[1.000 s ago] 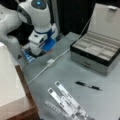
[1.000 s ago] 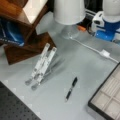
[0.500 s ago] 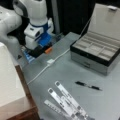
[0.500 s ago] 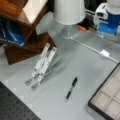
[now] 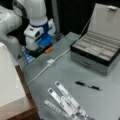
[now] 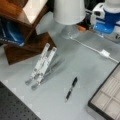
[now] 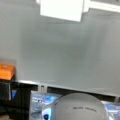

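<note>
Far left in a front view, a pale wooden block (image 5: 10,97) fills the lower-left corner, its brown edge butted against the grey table (image 5: 57,72); it looks parked there out of the working area. Just right of it, in the upper left, the white-and-blue robot arm (image 5: 37,27) is bent low over the table's back edge, and the gripper (image 5: 40,51) points down close to a small orange block (image 5: 48,50) and some blue-printed packets (image 5: 27,56). The jaws are hidden under the wrist housing, so I cannot tell whether they are apart or together, and nothing shows between them. A white cable (image 5: 45,68) with a small white box on it runs slantwise from centre toward the lower left, slack and flat on the surface. Below centre, a folding metal stand (image 5: 66,100) lies collapsed, its bars fanned slightly. Right of it, a black pen (image 5: 88,86) lies flat, well apart from the stand and near the front of an open case (image 5: 100,50), lid propped up, empty compartments facing up. In a front view from the opposite side, a wooden shelf (image 6: 22,30) stands upper left and a white cylinder (image 6: 68,11) at top centre. The wrist view shows bare grey table (image 7: 62,50) with the cable box (image 7: 61,8) at the top. The room behind is dark.
</note>
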{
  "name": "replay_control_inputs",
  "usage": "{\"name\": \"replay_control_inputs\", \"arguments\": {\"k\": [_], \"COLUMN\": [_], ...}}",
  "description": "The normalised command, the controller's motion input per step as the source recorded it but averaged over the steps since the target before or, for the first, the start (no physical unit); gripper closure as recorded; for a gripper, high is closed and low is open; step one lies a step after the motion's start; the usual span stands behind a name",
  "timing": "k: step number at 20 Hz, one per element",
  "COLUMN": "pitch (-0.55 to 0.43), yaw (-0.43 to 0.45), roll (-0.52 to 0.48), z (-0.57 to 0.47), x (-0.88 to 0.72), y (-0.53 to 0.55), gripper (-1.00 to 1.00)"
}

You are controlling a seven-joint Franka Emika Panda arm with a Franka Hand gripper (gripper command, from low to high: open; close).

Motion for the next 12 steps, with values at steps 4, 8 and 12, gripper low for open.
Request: {"name": "replay_control_inputs", "arguments": {"k": [4,8,12], "pitch": [-0.175,-0.041,0.085], "yaw": [-0.002,0.043,0.048], "roll": [0.029,0.009,-0.002], "z": [0.05,0.21,0.4], "x": [0.2,0.36,0.47], "y": [-0.05,-0.04,-0.08], "gripper": [-1.0,-1.0,-1.0]}}
